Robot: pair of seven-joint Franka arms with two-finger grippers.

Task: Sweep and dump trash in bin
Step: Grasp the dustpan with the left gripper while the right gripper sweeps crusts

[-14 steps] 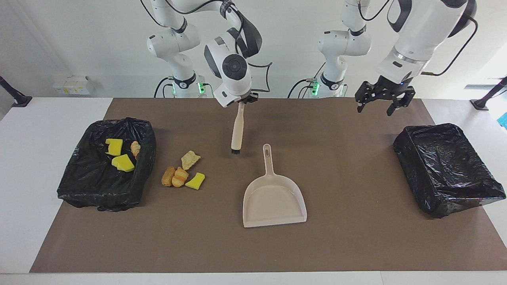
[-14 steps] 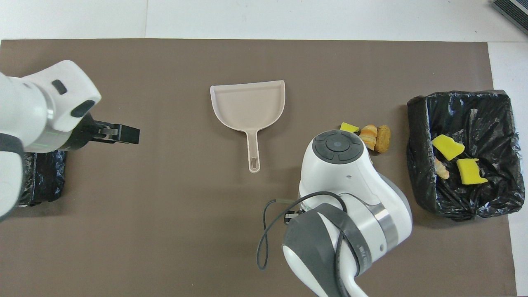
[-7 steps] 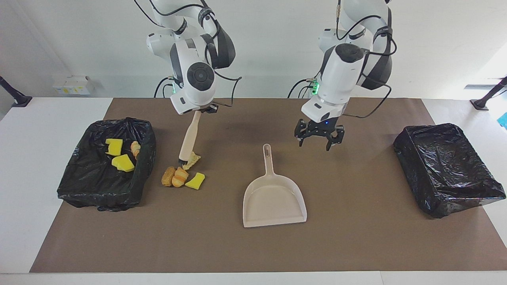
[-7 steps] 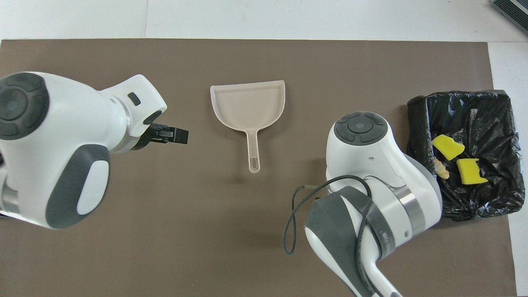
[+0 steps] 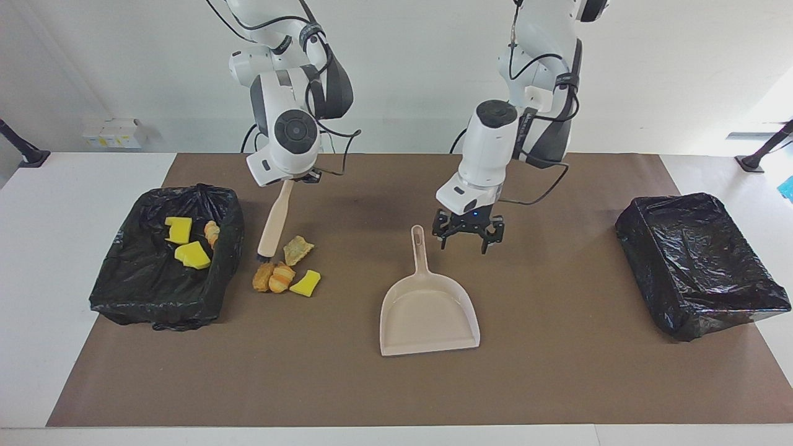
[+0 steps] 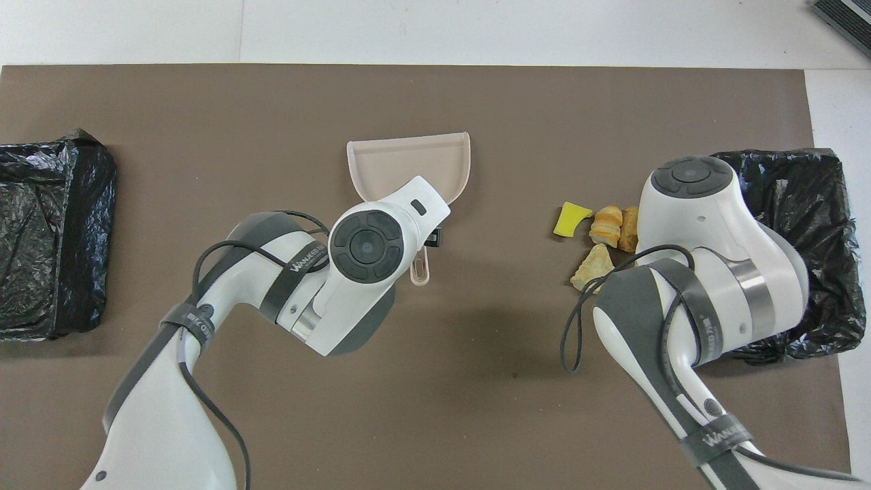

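Facing view showed the right pincer (image 5: pixel 291 179) clamped shut on the handle of a small brush (image 5: pixel 273 218), whose bristle end sat at the table mat just beside the loose trash (image 5: pixel 285 269): bread-like scraps and one yellow sponge chunk, lying close to the bin (image 5: pixel 166 263) at the right arm's end, which already held several pieces. The left pincer (image 5: pixel 468 238) hung with fingers spread wide and empty, just beside the handle of the dustpan (image 5: pixel 427 310) and not touching it.

To do this step well, the left pincer probably needed to shift over the handle, drop and close squarely on it, then hold the pan's open lip flat on the mat facing the scraps. The brush looked best kept low and drawn steadily toward the pan, starting from the bin side of the pile. Light sponge could hop or scatter under a fast stroke. A second lined bin (image 5: pixel 700 263) stood at the left arm's end.
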